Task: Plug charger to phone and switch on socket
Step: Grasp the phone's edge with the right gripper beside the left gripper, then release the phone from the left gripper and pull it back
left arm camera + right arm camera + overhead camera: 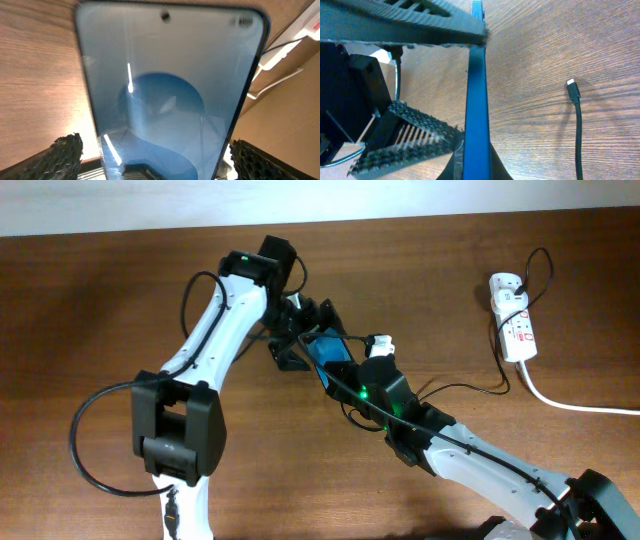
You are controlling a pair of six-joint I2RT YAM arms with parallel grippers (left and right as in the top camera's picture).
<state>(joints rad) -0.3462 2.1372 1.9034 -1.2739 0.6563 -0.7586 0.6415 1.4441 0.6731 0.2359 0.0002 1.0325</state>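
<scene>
We pinch the phone [165,85] with the right gripper [476,159]; the left gripper [160,160] is wide apart. The charger [572,91] is not plugged into the phone, and the socket [513,320] is not reached.

No text can be read. The phone [165,90] carries a small blurred mark at one corner of its screen (too smeared to make out); the socket [512,315] has red markings too small to read.

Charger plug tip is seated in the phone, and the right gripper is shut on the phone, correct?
Not quite. The plug tip of the charger lies loose on the table, apart from the phone, not seated in it, as the right wrist view shows. The right gripper is indeed shut on the phone.
</scene>
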